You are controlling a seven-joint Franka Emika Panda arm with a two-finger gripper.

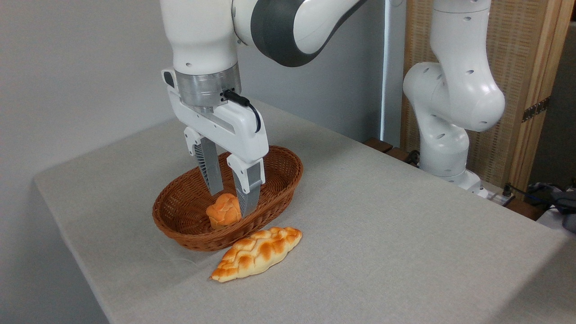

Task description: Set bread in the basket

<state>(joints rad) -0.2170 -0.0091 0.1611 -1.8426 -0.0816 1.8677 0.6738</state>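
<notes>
The bench (405,234), covered in pale grey cloth, spreads wide and bare to the right of the gripper, with its near-left edge falling away below and its far edge running close behind along the wall. The white arm (450,90) rises from its base at the bench's far right edge and arches over to hang straight down. Directly beneath the gripper sits the oval wicker basket (180,220), its long axis running from near-left to far-right, with free room inside behind the fingers. The braided loaf (256,253) lies on the cloth in front of and slightly right of the gripper, just outside the basket's near rim, and appears to touch it or nearly so. The gripper (231,198) reaches down inside the basket, its fingers parted wide, and they hang open above the knotted bun (223,210), which sits low near the basket floor; whether it rests there cannot be told.
</notes>
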